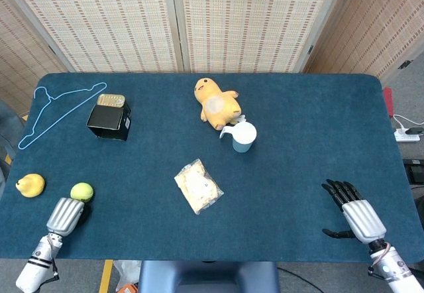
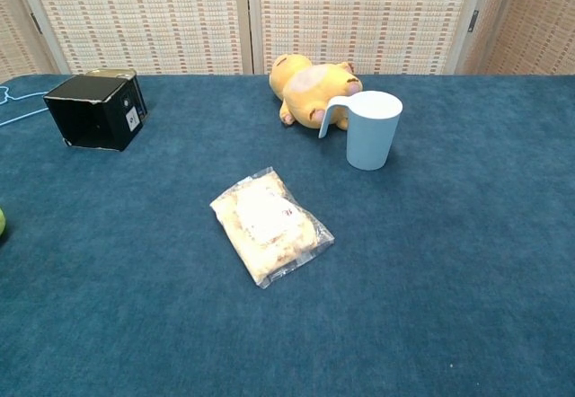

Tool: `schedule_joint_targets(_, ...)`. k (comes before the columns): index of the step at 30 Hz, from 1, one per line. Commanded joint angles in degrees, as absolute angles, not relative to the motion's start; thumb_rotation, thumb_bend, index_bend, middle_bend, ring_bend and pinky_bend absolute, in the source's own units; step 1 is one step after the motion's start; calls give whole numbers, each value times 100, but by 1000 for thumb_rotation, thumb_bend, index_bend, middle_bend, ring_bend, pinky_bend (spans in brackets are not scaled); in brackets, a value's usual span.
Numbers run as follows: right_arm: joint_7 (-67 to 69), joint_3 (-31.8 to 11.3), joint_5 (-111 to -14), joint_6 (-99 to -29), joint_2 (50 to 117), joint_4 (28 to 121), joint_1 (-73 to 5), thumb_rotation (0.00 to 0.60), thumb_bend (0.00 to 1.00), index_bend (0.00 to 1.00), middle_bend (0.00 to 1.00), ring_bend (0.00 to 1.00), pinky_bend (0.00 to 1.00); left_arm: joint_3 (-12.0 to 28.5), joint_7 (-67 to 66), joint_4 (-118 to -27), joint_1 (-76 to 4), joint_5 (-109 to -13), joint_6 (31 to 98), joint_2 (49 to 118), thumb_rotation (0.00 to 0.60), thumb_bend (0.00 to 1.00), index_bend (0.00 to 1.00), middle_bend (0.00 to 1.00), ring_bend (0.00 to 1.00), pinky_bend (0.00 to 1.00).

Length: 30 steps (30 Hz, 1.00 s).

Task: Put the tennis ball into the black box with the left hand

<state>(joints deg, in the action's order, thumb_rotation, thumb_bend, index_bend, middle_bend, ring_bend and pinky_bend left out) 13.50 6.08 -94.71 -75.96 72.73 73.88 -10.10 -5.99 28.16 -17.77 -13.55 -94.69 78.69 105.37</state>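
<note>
The yellow-green tennis ball (image 1: 82, 191) lies on the blue table near the front left corner; a sliver of it shows at the chest view's left edge (image 2: 2, 224). My left hand (image 1: 65, 215) sits just in front of the ball and against it, silver back up, its fingers hidden beneath. The black box (image 1: 109, 122) (image 2: 97, 112) lies on its side at the back left, its open face toward me. My right hand (image 1: 351, 210) hovers at the front right with its fingers spread and nothing in it.
A tin can (image 1: 110, 99) stands behind the box, with a light-blue hanger (image 1: 53, 111) to its left. A yellow fruit (image 1: 30, 185) lies left of the ball. A snack bag (image 1: 197, 185), a cup (image 1: 243, 136) and a yellow plush toy (image 1: 216, 104) occupy the middle.
</note>
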Motion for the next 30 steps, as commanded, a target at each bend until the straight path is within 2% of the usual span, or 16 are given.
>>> schedule_joint_targets(1,1328,604,-9457,-7583,7274,7401,-1011,600,0,0,0,0,0,-568,2800,-1823,-1449,-9442,7767,10537,600,809,1000,1000,1000,1000)
schedule_joint_targets(8,1328,595,-9434,-7584,7270,7407,-1003,600,0,0,0,0,0,-518,2803,-1836,-1626,-9377,7460,10577,600,810,1000,1000,1000,1000)
schedule_joint_targets(13,1333,576,-9394,-7554,7272,7397,-1009,600,0,0,0,0,0,-332,2836,-1562,-1993,-9167,6770,10740,600,809,1000,1000,1000,1000)
schedule_joint_targets(30,1240,524,-9268,-7428,7283,7437,-1034,600,0,0,0,0,0,-165,3001,-1439,-2603,-8988,6114,10875,600,810,1000,1000,1000,1000)
